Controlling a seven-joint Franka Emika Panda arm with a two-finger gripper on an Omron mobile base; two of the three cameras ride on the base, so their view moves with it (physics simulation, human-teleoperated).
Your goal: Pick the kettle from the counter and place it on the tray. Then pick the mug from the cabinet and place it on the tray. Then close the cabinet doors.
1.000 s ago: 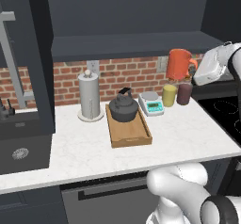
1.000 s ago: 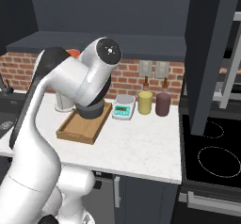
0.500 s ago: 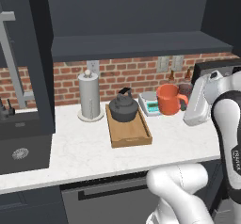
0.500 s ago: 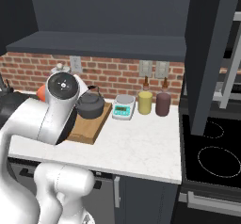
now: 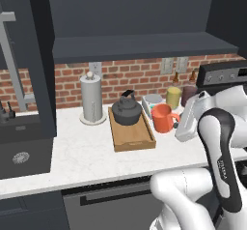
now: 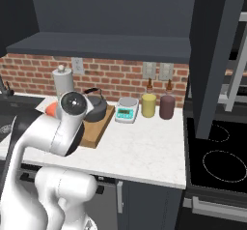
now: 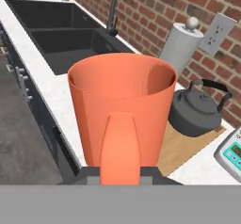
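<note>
Now on the second step: hand (image 7: 120, 180) clamped on the mug (image 5: 163, 118) by its handle, carried low just right of the tray (image 5: 132, 137); kettle (image 5: 126, 111) sits on the tray's far end. Next: shift left, lower onto the bare near half.

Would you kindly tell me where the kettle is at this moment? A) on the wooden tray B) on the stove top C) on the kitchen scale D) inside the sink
A: the kettle sits at the far end of the tray, near the brick wall, while the mug is held up to the tray's right, gripped by its handle.
</note>
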